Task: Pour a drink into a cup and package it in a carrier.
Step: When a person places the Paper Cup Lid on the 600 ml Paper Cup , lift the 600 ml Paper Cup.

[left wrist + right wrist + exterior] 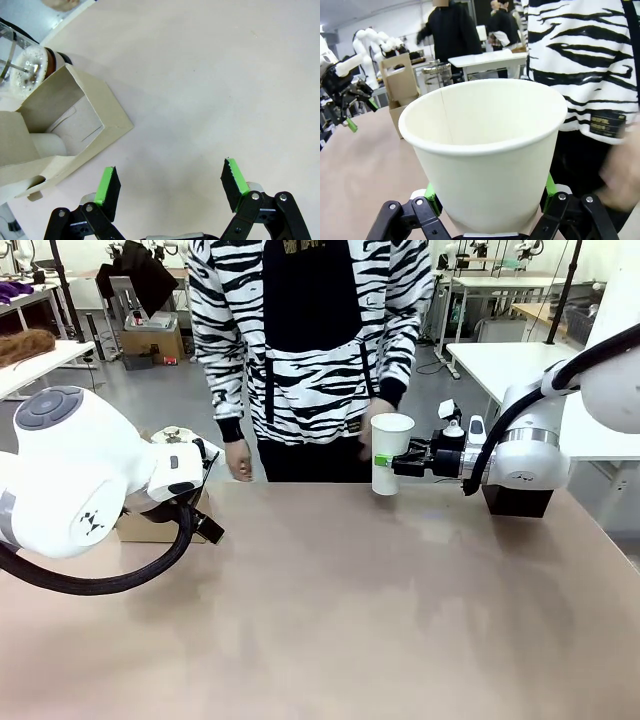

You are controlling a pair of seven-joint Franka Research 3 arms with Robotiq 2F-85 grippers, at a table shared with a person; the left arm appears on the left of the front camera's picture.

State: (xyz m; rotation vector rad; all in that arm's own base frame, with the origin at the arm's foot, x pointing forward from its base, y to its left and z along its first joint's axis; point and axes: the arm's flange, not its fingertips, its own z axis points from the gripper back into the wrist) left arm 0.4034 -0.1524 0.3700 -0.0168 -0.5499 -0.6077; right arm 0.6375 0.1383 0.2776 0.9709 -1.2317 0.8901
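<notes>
Cup (pixel 390 452) at 1 o'clock, clamped mid-wall in right jaws: light, thin paper, easy to crush; gentle squeeze only. Left jaws apart.

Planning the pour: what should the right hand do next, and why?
Probably carry the cup inward and set it upright on the table: the right hand grips it at the far edge, empty and lidless; the left hand hangs open.
</notes>
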